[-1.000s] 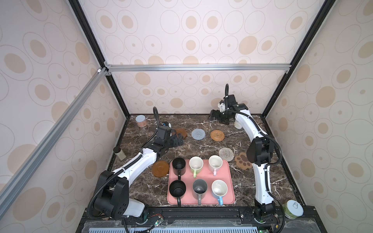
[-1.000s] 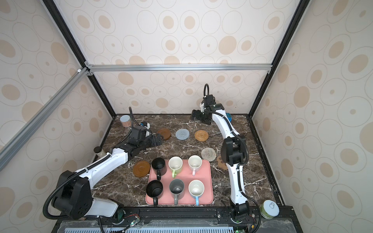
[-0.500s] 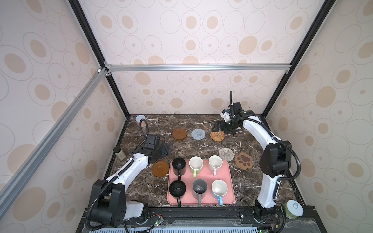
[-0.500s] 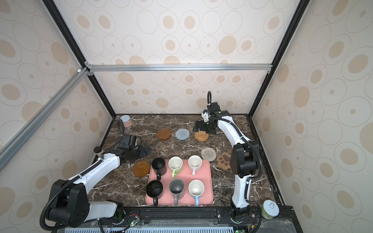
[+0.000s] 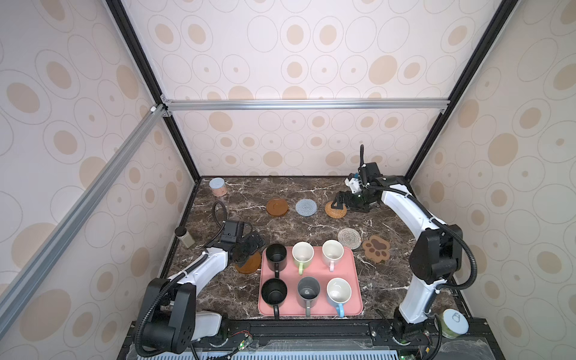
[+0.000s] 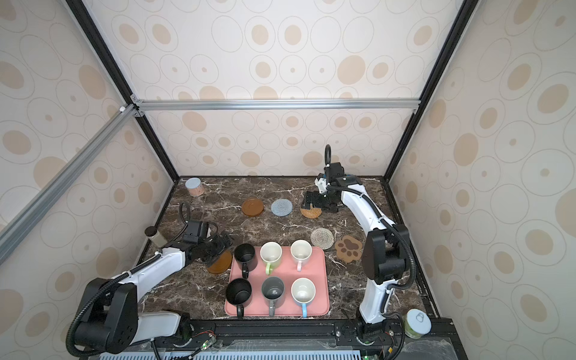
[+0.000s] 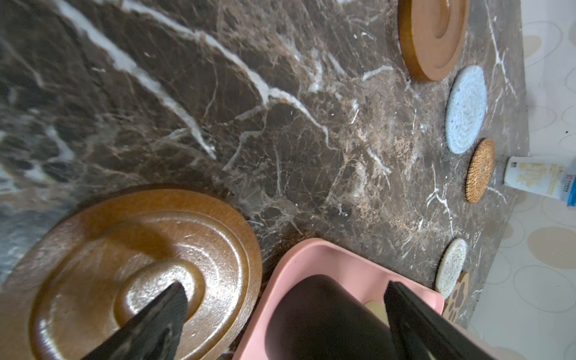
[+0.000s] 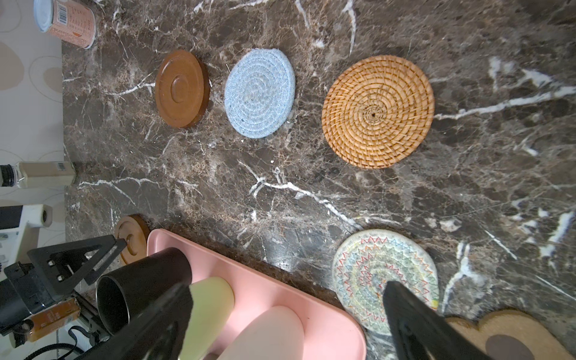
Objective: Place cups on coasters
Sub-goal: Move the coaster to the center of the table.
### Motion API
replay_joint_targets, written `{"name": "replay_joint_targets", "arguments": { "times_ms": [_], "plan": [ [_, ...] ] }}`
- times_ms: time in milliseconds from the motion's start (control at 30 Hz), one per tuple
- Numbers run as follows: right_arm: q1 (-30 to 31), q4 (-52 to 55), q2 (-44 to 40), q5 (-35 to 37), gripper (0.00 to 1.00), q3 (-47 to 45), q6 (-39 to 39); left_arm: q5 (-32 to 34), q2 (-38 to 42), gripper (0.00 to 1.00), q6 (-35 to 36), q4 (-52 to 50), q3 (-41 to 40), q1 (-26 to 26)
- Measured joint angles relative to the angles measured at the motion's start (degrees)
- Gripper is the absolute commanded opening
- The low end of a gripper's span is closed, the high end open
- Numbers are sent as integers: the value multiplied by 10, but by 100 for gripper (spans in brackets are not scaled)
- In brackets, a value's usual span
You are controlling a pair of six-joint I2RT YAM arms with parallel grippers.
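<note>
While spread wide and empty, the left gripper (image 5: 251, 246) hung over a brown disc coaster (image 5: 249, 265); the right gripper (image 5: 338, 202), equally wide, hovered above the orange rattan coaster (image 5: 336, 211).

tabletop (image 5: 296, 230): polished brown marble | rattan coaster (image 8: 377, 111): rough woven | brown disc (image 7: 137, 274): glossy, speckled | tray (image 5: 353, 280): matt pink

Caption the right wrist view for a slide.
Open fingers face the pink tray of mugs; rattan coaster, crochet coaster and brown coaster lie bare on the marble table.
</note>
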State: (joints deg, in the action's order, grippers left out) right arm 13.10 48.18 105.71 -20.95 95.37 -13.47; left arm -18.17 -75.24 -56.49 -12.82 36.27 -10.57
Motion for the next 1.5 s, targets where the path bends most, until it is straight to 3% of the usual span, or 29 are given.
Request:
{"name": "replay_joint_targets", "arguments": {
  "times_ms": [567,1100,1500],
  "plan": [
    [-23,-12,-38,2,100,-49,-11,4,-59,100,-33,53,1,5],
    [-32,-19,-69,13,100,-74,-26,4,-266,100,47,85,211,12],
    [-35,-25,-78,15,100,-89,-37,9,-316,100,91,67,276,-29]
  ]
}}
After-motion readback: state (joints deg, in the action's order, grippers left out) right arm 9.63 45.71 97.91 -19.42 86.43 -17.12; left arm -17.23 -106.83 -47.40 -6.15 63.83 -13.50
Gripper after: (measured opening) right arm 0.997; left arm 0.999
